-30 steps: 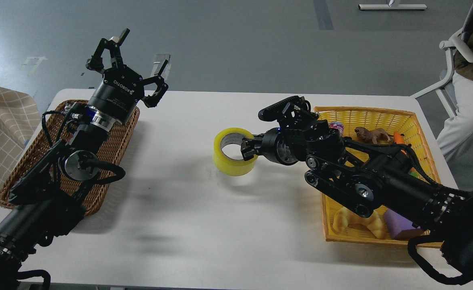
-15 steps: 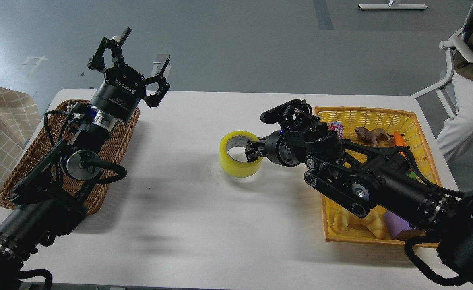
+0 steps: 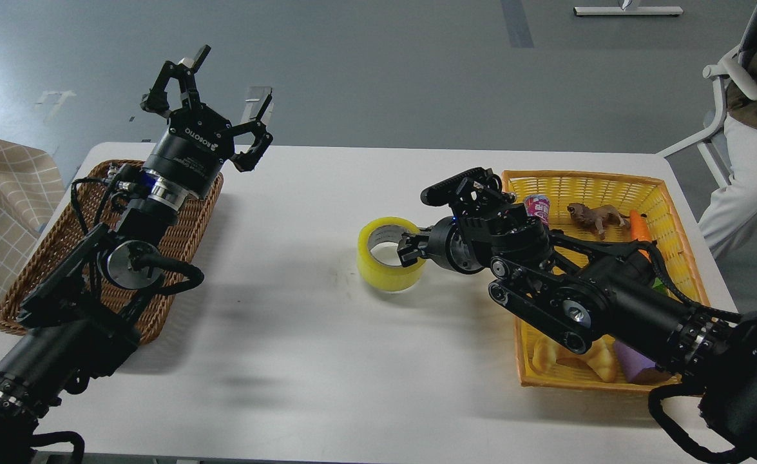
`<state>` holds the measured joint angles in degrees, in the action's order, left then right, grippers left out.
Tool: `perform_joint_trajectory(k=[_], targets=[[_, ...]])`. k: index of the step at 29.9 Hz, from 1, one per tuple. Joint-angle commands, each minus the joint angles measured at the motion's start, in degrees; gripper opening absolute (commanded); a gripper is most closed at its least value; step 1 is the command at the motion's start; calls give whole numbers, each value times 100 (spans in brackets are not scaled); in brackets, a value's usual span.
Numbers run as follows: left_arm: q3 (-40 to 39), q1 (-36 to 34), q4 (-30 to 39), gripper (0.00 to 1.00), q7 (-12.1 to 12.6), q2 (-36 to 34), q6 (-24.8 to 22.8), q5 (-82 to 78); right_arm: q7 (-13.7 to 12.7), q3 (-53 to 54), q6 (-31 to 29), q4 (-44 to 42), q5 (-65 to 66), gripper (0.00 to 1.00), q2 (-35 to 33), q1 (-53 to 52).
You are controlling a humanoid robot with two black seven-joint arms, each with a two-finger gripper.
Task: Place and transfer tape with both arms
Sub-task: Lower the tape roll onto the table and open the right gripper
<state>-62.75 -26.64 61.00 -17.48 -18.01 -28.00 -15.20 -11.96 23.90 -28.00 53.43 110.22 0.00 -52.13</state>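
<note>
1. The tape (image 3: 391, 254) is held just above the white table (image 3: 301, 361) near its middle, turned on its side with the core opening facing up, between the two baskets.
2. My right gripper (image 3: 410, 248) is clamped on the roll's near wall, one finger inside the core and one outside, I judge because that rim pinch lets the roll be set flat.
3. That arm reaches out from over the yellow basket (image 3: 674, 212), which holds a toy lion (image 3: 594, 216), a carrot (image 3: 639, 225) and a croissant (image 3: 578, 357).
4. My left gripper (image 3: 220, 103) hangs spread wide and empty above the far end of the brown wicker basket (image 3: 43, 258), well apart from the roll, probably waiting to take it over.
</note>
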Motion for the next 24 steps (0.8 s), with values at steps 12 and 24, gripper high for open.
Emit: perform_joint_trajectory(k=[12, 24], targets=[[9, -8, 0, 98, 8, 16, 0, -9, -61, -8, 0, 1, 0, 8, 0, 142], [9, 1, 0, 98, 17, 16, 0, -18, -96, 18, 0, 19, -79, 95, 0, 133]])
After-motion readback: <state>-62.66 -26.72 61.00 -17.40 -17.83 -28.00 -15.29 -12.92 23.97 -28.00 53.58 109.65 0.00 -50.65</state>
